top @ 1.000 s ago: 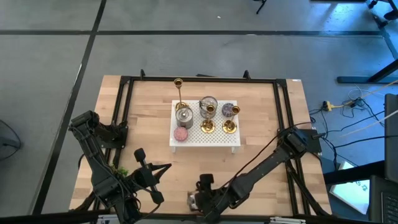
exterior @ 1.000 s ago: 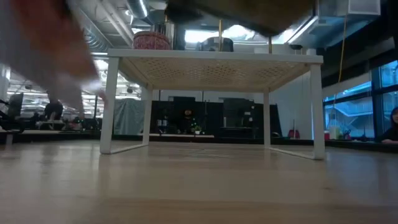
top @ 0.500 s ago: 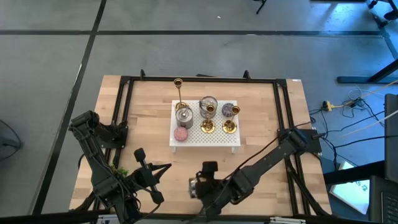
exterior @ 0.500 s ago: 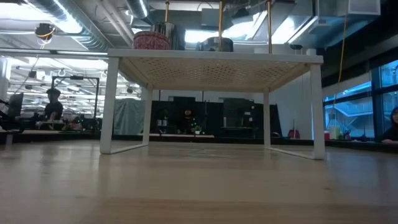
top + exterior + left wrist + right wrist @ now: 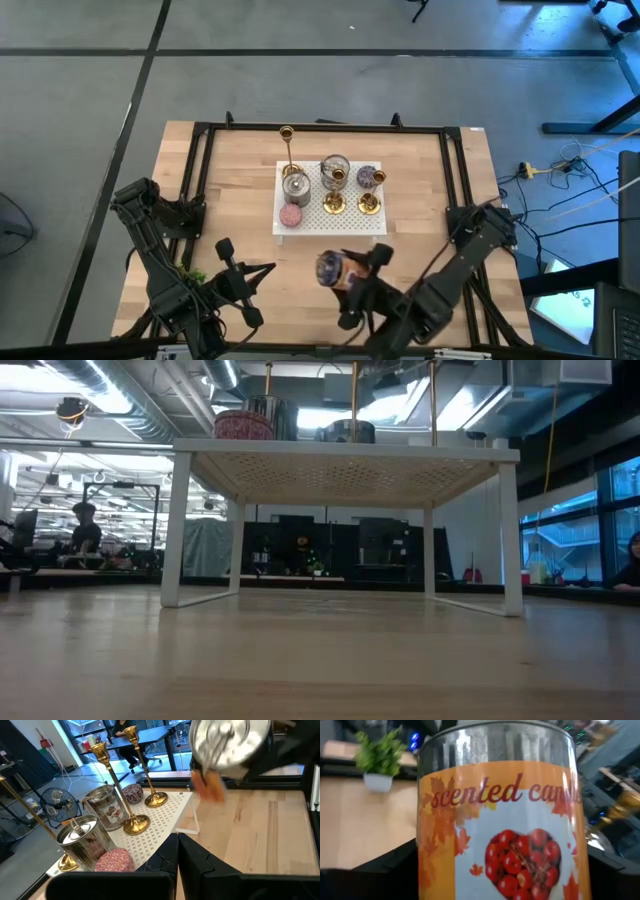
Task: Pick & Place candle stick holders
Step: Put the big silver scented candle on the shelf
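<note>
We note that over the last second the right pincer (image 5: 352,283) has swung from the near edge of the surface (image 5: 240,200) up toward the centre; it now hangs clear of the wood, just short of the white perforated shelf (image 5: 345,222), clamped on a scented candle tin (image 5: 331,268) whose orange label fills the right wrist view. The three candle stick holders remain on that shelf: the tall candle stick holder (image 5: 288,150) at its 10 o'clock corner, the middle candle stick holder (image 5: 334,201) at centre, and the right candle stick holder (image 5: 370,202) at 3 o'clock, among two further tins and a pink candle (image 5: 290,215). We judge that no holder has been picked; the current carry concerns a tin. The left pincer (image 5: 236,288) waits at 7 o'clock, fingers together, holding nothing.
</note>
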